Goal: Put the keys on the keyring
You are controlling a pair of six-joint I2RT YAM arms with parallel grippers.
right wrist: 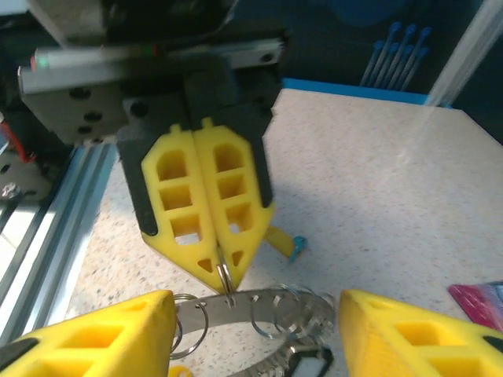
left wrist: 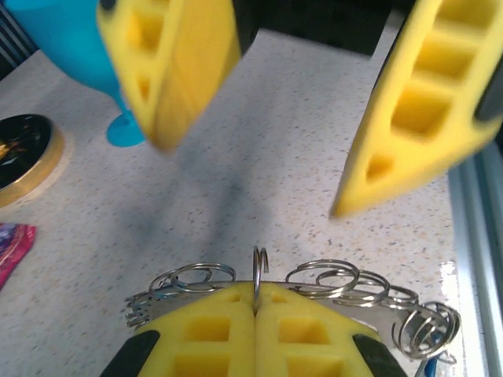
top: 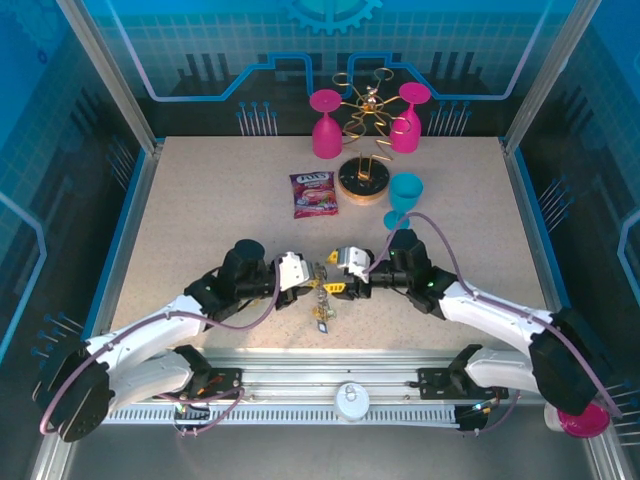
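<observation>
The two arms meet in the middle of the desk (top: 200, 230), near the front edge. The left gripper (right wrist: 222, 265) has its two yellow fingers pressed tight together. They pinch one small wire loop (left wrist: 259, 263) that sticks up from the keyring (right wrist: 244, 301). The keyring is a flat grey band with many small loops along its rim. It sits right between the two grippers.

The right gripper (left wrist: 250, 179) faces the left one. Its yellow fingers are wide apart, one on each side of the keyring. It holds nothing. I cannot tell if its fingers touch the loops.

The keys (top: 322, 303) are in a small bunch just below the keyring, close to both grippers. One has a yellow part with a bit of blue (right wrist: 284, 242). A black tag (right wrist: 310, 365) shows under the grey band. The keyring is held up well off the desk.

Farther back on the desk stands a blue cup (top: 405, 195). Next to it is a round wooden base (top: 362, 183) with a gold wire rack (top: 368, 105) on top. Two pink cups (top: 326, 125) hang upside down on the rack. A small candy bag (top: 314, 194) lies flat to the left of the base.
</observation>
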